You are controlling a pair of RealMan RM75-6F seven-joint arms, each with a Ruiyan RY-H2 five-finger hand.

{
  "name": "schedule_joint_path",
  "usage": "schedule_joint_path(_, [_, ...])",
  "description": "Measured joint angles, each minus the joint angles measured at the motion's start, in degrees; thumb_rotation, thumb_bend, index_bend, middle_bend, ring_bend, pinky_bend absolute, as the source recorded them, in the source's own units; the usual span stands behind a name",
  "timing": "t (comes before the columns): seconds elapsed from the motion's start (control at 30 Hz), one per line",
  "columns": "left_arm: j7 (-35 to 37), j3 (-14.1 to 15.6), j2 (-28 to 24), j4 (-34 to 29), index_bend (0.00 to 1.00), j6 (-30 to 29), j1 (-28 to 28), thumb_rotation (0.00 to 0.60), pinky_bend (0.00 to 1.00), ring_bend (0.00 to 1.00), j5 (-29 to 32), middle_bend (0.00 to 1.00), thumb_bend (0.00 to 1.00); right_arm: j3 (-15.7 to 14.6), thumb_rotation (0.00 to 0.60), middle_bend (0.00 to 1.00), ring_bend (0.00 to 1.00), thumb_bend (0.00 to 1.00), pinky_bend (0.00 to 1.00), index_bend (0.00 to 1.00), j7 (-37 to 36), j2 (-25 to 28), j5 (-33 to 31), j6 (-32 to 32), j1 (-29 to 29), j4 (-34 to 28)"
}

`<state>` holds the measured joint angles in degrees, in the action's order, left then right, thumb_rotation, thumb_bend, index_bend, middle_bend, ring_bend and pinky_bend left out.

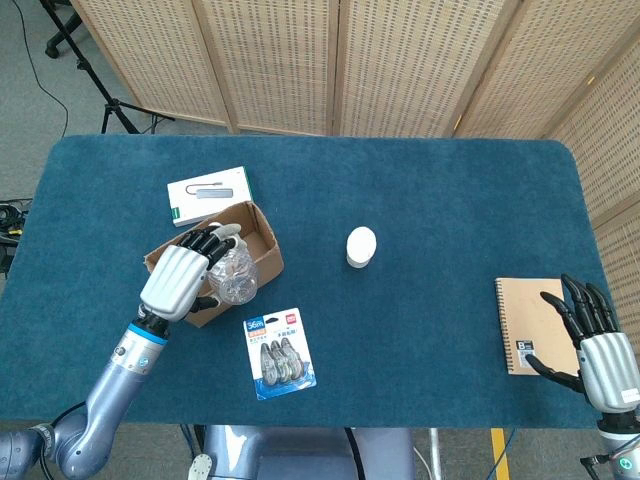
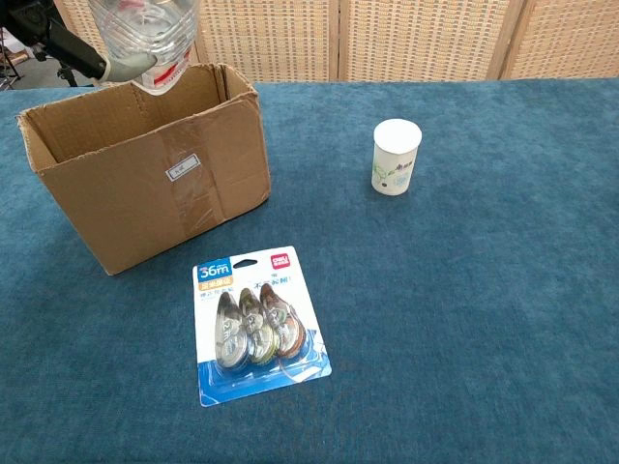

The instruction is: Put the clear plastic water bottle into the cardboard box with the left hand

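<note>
Cardboard box [image 2: 155, 174] stands open-topped on the blue table [image 1: 430, 190], its interior apparently unfilled as far as the chest view shows. Left hand [image 1: 180, 280] hovers above the box opening, fingers wrapped around the clear plastic water bottle [image 2: 145, 39], which hangs over the box, not yet inside. Right hand [image 1: 590, 345] hovers above the table's right edge by a notebook [image 1: 530, 325], fingers spread, holding nothing. Judged progress: pick-up and carry complete; lowering and release remain.
</note>
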<state>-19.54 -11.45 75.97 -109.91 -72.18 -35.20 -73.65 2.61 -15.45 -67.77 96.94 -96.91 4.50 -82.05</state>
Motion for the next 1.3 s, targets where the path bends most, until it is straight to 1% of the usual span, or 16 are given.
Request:
schedule_joint_path(0.1, [0.07, 0.0, 0.03, 0.2, 0.41, 0.6, -0.06, 0.6, 0.24, 0.13, 0.54, 0.18, 0.43, 0.05, 0.6, 0.0, 0.0, 0.14, 0.0, 0.15, -0.16, -0.02, -0.02, -0.08, -0.01, 0.08])
schedule_joint_path(0.17, [0.08, 0.04, 0.2, 0.44, 0.39, 0.67, -0.05, 0.6, 0.21, 0.1, 0.62, 0.16, 0.43, 0.12, 0.6, 0.0, 0.0, 0.14, 0.0, 0.15, -0.22, -0.08, -0.13, -0.09, -0.01, 0.16])
schedule_joint_path(0.23, [0.13, 0.09, 0.43, 0.66, 0.35, 0.71, 0.02, 0.6, 0.15, 0.05, 0.77, 0.12, 0.42, 0.13, 0.6, 0.0, 0.0, 0.13, 0.0, 0.15, -0.24, -0.1, -0.15, -0.06, 0.0, 0.2])
schedule_joint_path(0.3, [0.19, 0.09, 0.42, 0.72, 0.32, 0.81, 0.06, 0.6, 0.13, 0.03, 0.81, 0.1, 0.41, 0.11, 0.6, 0.0, 0.0, 0.13, 0.0, 0.15, -0.2, -0.13, -0.07, -0.13, -0.01, 0.22])
schedule_joint_path(0.53, [0.42, 0.01, 0.2, 0.52, 0.29, 1.01, 0.19, 0.6, 0.1, 0.0, 0.91, 0.06, 0.37, 0.14, 0.6, 0.0, 0.0, 0.14, 0.0, 0.15, -0.05, -0.2, -0.1, -0.1, 0.02, 0.19])
schedule_joint_path(0.7, [0.67, -0.05, 0.3, 0.46, 0.25, 1.1, 0.3, 0.6, 0.02, 0.0, 1.09, 0.0, 0.27, 0.16, 0.6, 0.0, 0.0, 0.13, 0.0, 0.15, -0.03, -0.24, -0.15, -0.14, -0.01, 0.21])
schedule_joint_path(0.77, [0.69, -0.1, 0.33, 0.47, 0.24, 1.04, 0.33, 0.6, 0.0, 0.0, 1.1, 0.0, 0.27, 0.21, 0.6, 0.0, 0.0, 0.14, 0.0, 0.15, -0.09, -0.23, -0.23, -0.14, -0.03, 0.2])
schedule_joint_path(0.93, [0.95, -0.36, 0.39, 0.65, 0.21, 0.81, 0.47, 0.6, 0.0, 0.0, 1.34, 0.0, 0.25, 0.27, 0.6, 0.0, 0.0, 0.14, 0.0, 0.15, -0.17, -0.25, -0.31, -0.18, -0.04, 0.26])
schedule_joint_path(1.17, [1.84, -0.56, 0.04, 0.61, 0.21, 0.56, 0.71, 0.6, 0.0, 0.0, 0.7, 0.0, 0.25, 0.26, 0.6, 0.0, 0.0, 0.13, 0.0, 0.15, -0.12, -0.29, -0.29, -0.21, -0.06, 0.26])
schedule_joint_path(1.3, [2.61, -0.41, -1.19, 0.15, 0.21, -0.36, 1.48, 0.6, 0.0, 0.0, -0.6, 0.0, 0.25, 0.27, 0.6, 0.0, 0.0, 0.13, 0.0, 0.15, -0.23, -0.23, -0.33, -0.12, -0.03, 0.28])
